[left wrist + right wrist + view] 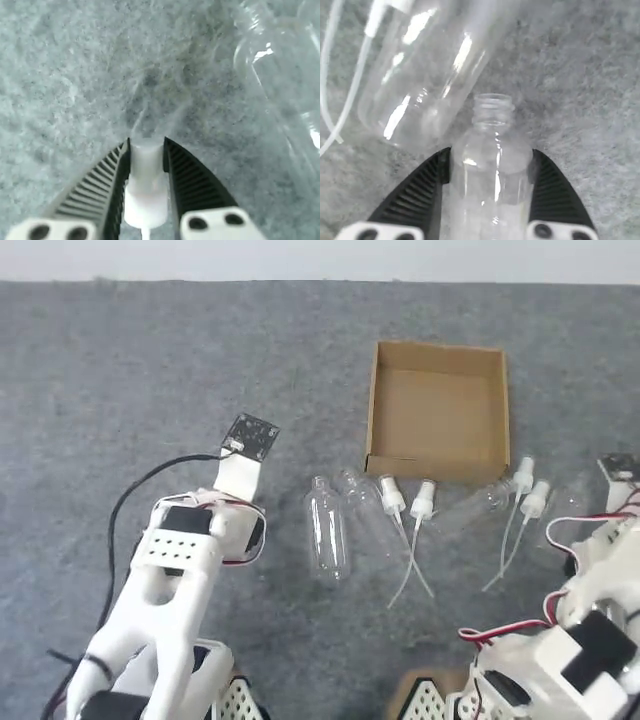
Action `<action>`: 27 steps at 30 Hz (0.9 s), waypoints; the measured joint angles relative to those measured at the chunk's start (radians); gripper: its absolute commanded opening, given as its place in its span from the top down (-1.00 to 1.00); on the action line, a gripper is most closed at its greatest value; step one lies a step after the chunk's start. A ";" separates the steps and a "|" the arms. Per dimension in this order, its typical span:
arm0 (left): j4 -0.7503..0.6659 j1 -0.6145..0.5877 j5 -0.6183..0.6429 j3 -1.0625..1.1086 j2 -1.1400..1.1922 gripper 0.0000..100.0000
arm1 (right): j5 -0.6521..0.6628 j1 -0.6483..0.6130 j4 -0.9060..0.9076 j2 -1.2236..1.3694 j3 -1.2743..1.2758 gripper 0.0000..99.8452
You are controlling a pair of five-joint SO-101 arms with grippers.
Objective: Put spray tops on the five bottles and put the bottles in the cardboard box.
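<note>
The left gripper point(146, 142) has its jaws drawn almost together on a white spray top point(146, 185), the neck of it pinched between the two ribbed fingers point(100, 185). It hangs over the grey mat point(75, 75), left of the mat's middle.

Over by the mat's right edge, the right gripper point(490, 152) has its jaws spread about as wide as a bottle. They stand open around the shoulders of a clear bottle point(492, 195), whose open neck points away from the wrist. A second bottle point(420, 75) lies on its side right against that neck. I cannot tell whether the two actually touch.

The cardboard box point(430, 468) sits with its top open toward the mat's far edge, right of centre. Just in front of its near wall, two bare bottles point(327, 530) lie side by side. Next to them, going toward the right edge, are two loose spray tops point(392, 498) with their thin tubes crossing. Two more tops point(537, 500) lie farther along toward the right edge.
</note>
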 measured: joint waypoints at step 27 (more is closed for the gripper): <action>0.000 0.002 0.000 0.000 0.000 0.97 | 0.087 -0.051 0.068 0.000 -0.052 0.48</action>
